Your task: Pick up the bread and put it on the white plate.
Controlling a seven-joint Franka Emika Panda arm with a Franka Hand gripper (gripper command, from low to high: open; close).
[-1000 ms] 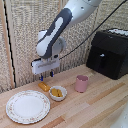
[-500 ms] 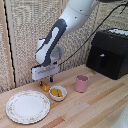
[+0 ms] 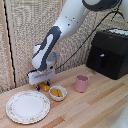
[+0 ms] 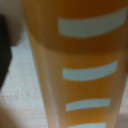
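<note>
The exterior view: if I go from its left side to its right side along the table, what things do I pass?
White plate → claw → small white bowl → pink cup → black box.

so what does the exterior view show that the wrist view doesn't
Only the exterior view shows the layout: the hand low on the table around the bread, just behind the small white bowl, with the white plate empty toward that view's left, and a pink cup and black appliance toward its right.

Only the wrist view shows a blurred close-up: an orange-brown surface with pale blue bars.

Shared: the bread, which is what the close-up shows.
</note>
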